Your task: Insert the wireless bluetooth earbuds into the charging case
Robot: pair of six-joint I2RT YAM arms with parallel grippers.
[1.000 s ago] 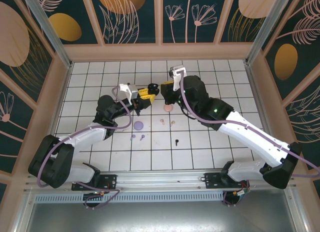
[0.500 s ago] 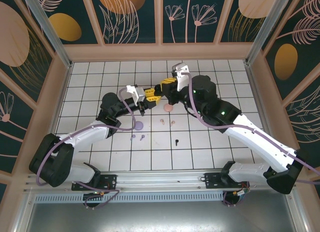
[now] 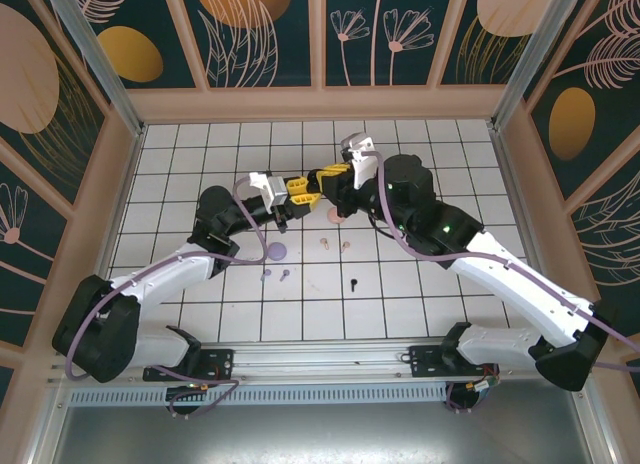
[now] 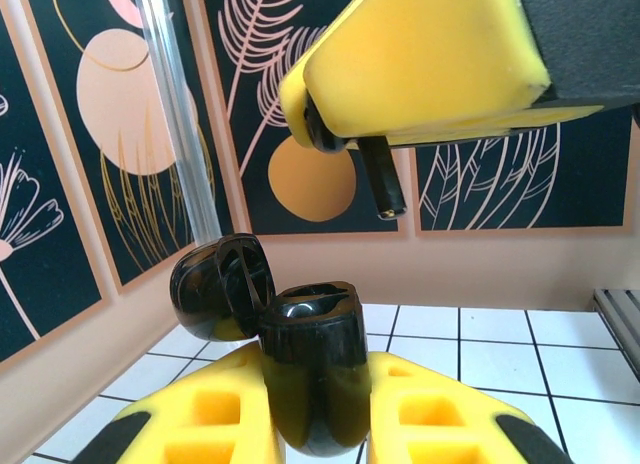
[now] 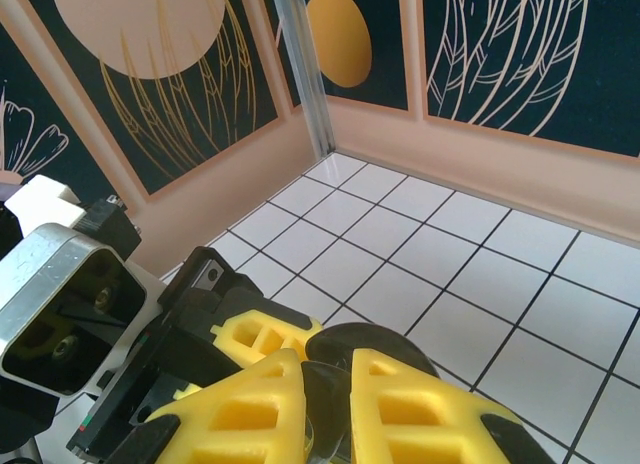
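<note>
While L gripper (image 4: 315, 424) clamps our open black case (image 4: 305, 349), R gripper (image 5: 325, 409) pinches black earbud (image 4: 381, 181) just above L fingers (image 4: 195, 419).

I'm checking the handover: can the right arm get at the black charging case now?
Probably yes. The left gripper holds the case with its lid swung back, and the right gripper hangs its black earbud just above it, nothing between.
</note>
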